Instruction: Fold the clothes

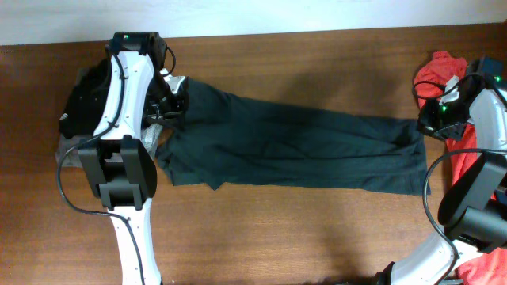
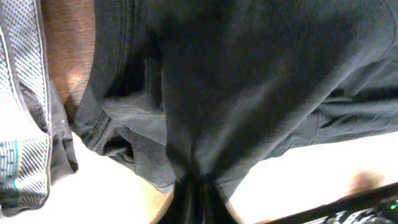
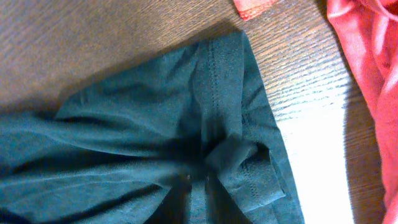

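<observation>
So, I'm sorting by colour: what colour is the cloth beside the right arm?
The cloth is red, clearest in the right wrist view.

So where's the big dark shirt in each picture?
Overhead: the dark shirt lies stretched across the middle of the table.
Left wrist: the dark shirt fills most of the picture, gathered to a point at the bottom centre.
Right wrist: the dark shirt covers the lower left, with its stitched hem near the middle.
Shared landmark: the brown wooden table shows in all three views.
</observation>
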`<state>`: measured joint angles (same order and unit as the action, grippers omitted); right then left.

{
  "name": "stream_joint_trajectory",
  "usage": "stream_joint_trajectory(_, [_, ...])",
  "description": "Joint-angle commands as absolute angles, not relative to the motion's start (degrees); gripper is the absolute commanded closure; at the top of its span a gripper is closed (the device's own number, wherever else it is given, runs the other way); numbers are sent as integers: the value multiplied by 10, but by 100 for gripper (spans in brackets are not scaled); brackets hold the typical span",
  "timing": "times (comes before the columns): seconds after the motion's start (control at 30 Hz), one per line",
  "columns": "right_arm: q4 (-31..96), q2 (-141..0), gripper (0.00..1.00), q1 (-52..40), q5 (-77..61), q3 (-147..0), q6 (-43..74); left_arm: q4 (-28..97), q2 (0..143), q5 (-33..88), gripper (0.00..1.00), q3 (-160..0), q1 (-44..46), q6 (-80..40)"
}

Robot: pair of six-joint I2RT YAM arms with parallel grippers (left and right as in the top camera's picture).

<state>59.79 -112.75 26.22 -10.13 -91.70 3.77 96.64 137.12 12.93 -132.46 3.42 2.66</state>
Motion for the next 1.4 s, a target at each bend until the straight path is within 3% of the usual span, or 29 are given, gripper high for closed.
stream_joint_trajectory(0.0, [598,-1109,64,265,-96,-918,34,967,1343,124,70,-1322,32,30])
stream_joint_trajectory(0.27, [599,-1041,58,310,-325,-941,8,967,1273,125,39,-1381,28,30])
stream_joint_trajectory(0.5, [661,-910,40,357,-349,-941,2,950,1150,96,37,-1402,-2,30])
stream_joint_trajectory(0.57, [712,-890,37,355,-335,-941,2,946,1128,98,31,-1402,-4,30])
stream_joint_trajectory(0.77, [809,-887,37,331,-224,-923,3,967,1111,109,32,-1376,-1,29])
stream_joint_trajectory(1.1, [840,-886,37,324,-220,-842,2,962,1109,144,44,-1083,37,74])
stream_joint_trajectory(1.37, [794,-886,34,311,-218,-751,-6,816,1109,135,43,-909,119,76])
